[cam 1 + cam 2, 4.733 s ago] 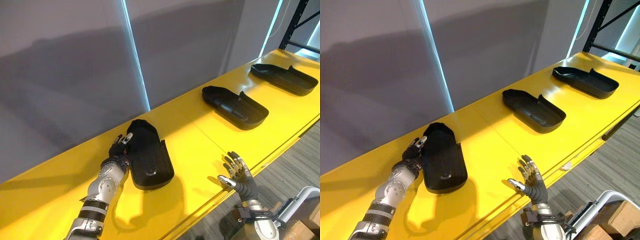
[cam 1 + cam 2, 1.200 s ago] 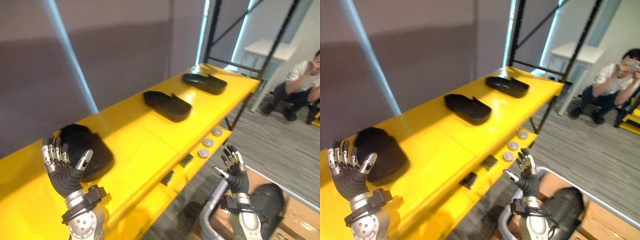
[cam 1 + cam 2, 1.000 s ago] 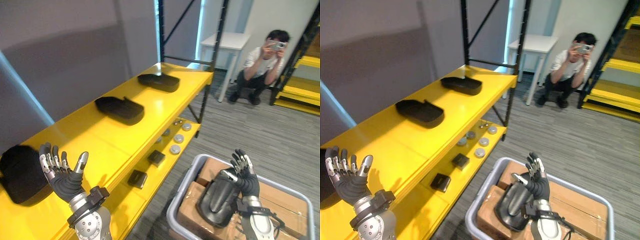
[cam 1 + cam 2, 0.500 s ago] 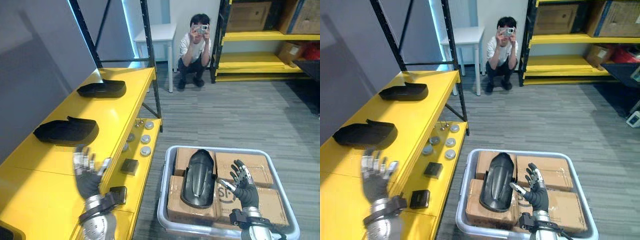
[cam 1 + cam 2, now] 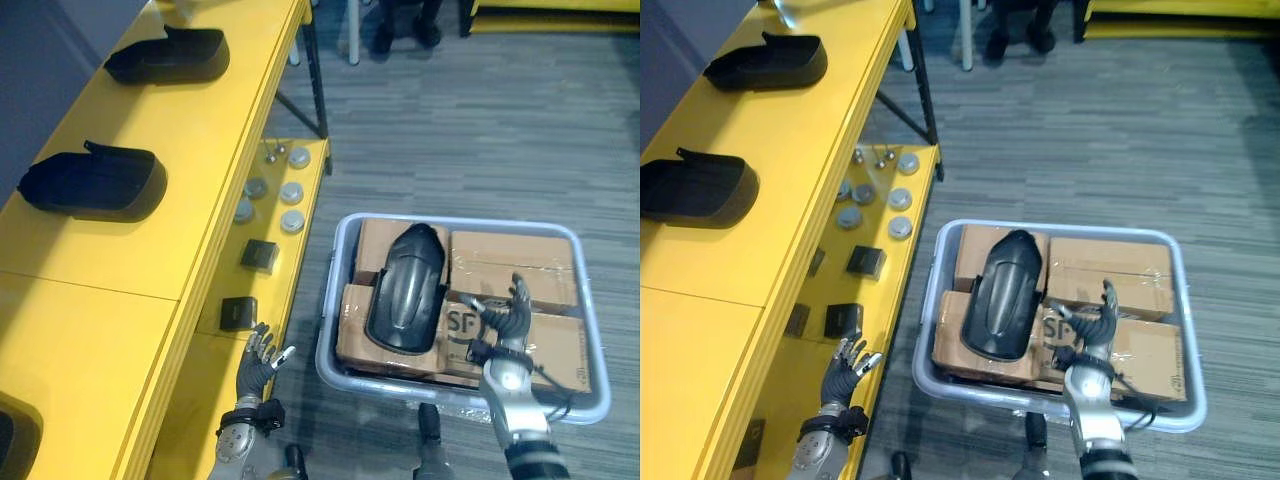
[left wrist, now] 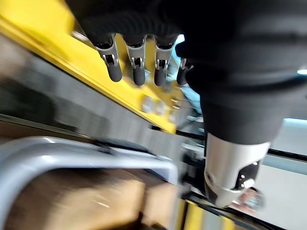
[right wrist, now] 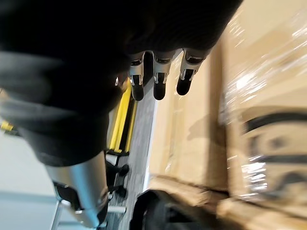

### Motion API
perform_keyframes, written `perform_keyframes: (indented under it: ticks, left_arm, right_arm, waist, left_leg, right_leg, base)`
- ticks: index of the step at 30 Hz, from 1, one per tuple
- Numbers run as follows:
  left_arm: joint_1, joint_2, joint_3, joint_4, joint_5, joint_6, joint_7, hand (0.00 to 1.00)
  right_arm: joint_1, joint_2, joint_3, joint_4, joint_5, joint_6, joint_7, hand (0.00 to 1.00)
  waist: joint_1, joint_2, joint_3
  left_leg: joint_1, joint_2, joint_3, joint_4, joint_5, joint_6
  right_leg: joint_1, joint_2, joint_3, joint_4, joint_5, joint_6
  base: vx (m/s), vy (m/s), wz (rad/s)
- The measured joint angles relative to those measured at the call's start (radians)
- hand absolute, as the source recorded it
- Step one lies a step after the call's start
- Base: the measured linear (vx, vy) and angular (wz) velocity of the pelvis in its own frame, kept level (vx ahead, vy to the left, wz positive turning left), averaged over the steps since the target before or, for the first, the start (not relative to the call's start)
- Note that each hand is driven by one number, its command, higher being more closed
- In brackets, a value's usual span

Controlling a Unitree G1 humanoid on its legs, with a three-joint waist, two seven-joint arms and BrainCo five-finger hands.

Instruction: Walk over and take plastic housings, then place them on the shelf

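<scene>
A black plastic housing lies lengthwise on cardboard boxes inside a grey bin on the floor. My right hand hovers open over the boxes, just right of the housing and not touching it; its fingers are straight above the wrapped cardboard. My left hand is open low beside the yellow shelf's front edge, left of the bin, its fingers straight. Two more black housings rest on the yellow shelf top, and part of a third shows at the bottom left.
The lower yellow shelf level carries several round discs and two small black boxes. A person's shoes stand at the far end of the grey floor. Open floor lies right of the shelf and beyond the bin.
The camera has tipped down and come closer to the bin. My left hand has dropped from chest height to beside the shelf edge. The right hand stays open over the boxes.
</scene>
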Motion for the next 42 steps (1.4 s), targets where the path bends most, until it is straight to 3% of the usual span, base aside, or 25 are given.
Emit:
perform_keyframes:
  ticks: [7, 15, 16, 21, 25, 30, 35, 40, 42]
  left_arm:
    - [-0.021, -0.013, -0.021, 0.197, -0.072, 0.020, -0.072, 0.00]
    - [-0.022, -0.016, -0.041, 0.316, -0.076, 0.022, -0.114, 0.00]
    - [-0.019, -0.015, -0.040, 0.322, -0.076, 0.022, -0.114, 0.00]
    - [-0.016, -0.016, -0.040, 0.333, -0.077, 0.021, -0.114, 0.00]
    - [-0.016, -0.016, -0.040, 0.322, -0.079, 0.019, -0.113, 0.00]
    - [-0.008, -0.012, -0.042, 0.199, -0.104, 0.018, -0.111, 0.00]
    - [-0.046, 0.015, -0.078, 0.030, -0.136, 0.004, -0.116, 0.00]
    - [-0.148, 0.023, -0.116, -0.018, -0.195, 0.006, -0.133, 0.00]
    - [-0.190, 0.023, -0.122, -0.037, -0.213, 0.034, -0.135, 0.00]
  right_arm:
    - [-0.126, -0.098, 0.048, 0.150, 0.000, 0.056, 0.076, 0.00]
    - [-0.148, -0.098, 0.088, 0.208, -0.023, 0.153, 0.110, 0.00]
    - [-0.133, -0.096, 0.095, 0.201, -0.055, 0.165, 0.117, 1.00]
    - [-0.084, -0.097, 0.098, 0.123, -0.179, 0.248, 0.184, 1.00]
    - [-0.072, -0.099, 0.125, 0.123, -0.333, 0.375, 0.224, 1.00]
    - [-0.093, -0.097, 0.135, 0.210, -0.362, 0.442, 0.223, 1.00]
    - [-0.213, -0.134, 0.137, 0.390, -0.368, 0.447, 0.223, 1.00]
    - [-0.296, -0.194, 0.213, 0.451, -0.435, 0.414, 0.235, 1.00]
    - [-0.312, -0.212, 0.254, 0.448, -0.472, 0.382, 0.256, 1.00]
  waist:
    - [0.027, 0.007, 0.037]
    - [0.059, -0.006, 0.051]
    - [0.063, -0.007, 0.052]
    - [0.066, -0.015, 0.057]
    - [0.059, -0.023, 0.059]
    - [0.060, -0.024, 0.059]
    - [0.064, -0.024, 0.059]
    - [0.067, -0.024, 0.059]
    - [0.061, -0.025, 0.059]
  left_leg:
    - [-0.075, 0.011, -0.051, 0.035, 0.016, -0.007]
    - [-0.120, 0.014, -0.090, 0.076, 0.001, -0.018]
    - [-0.120, 0.014, -0.092, 0.079, -0.001, -0.014]
    - [-0.115, 0.014, -0.096, 0.076, 0.003, -0.015]
    - [-0.111, 0.014, -0.097, 0.069, 0.011, -0.016]
    - [-0.073, 0.008, -0.096, 0.051, 0.020, -0.012]
    - [-0.067, -0.002, -0.097, 0.038, 0.033, -0.006]
    - [-0.069, -0.002, -0.107, 0.027, 0.047, -0.010]
    - [-0.067, -0.002, -0.107, 0.022, 0.054, -0.014]
  right_leg:
    - [-0.052, 0.009, -0.036, 0.049, -0.012, -0.010]
    - [-0.089, 0.007, -0.051, 0.116, -0.019, -0.013]
    - [-0.089, 0.007, -0.051, 0.120, -0.019, -0.012]
    - [-0.090, 0.007, -0.051, 0.130, -0.020, -0.010]
    - [-0.090, 0.006, -0.051, 0.138, -0.024, -0.006]
    - [-0.059, 0.000, -0.054, 0.139, -0.028, -0.002]
    - [-0.058, -0.012, -0.057, 0.148, -0.029, 0.000]
    - [-0.058, -0.012, -0.071, 0.149, -0.026, -0.003]
    - [-0.058, -0.012, -0.072, 0.149, -0.026, -0.003]
  base:
    - [-0.04, -0.027, 0.12]
    - [-0.12, -0.003, 0.09]
    - [-0.09, -0.006, 0.03]
    - [-0.04, -0.011, 0.00]
    - [0.00, 0.000, 0.00]
    - [0.00, 0.001, 0.02]
    - [-0.06, 0.000, 0.05]
    - [-0.03, -0.008, 0.05]
    - [0.00, 0.000, 0.02]
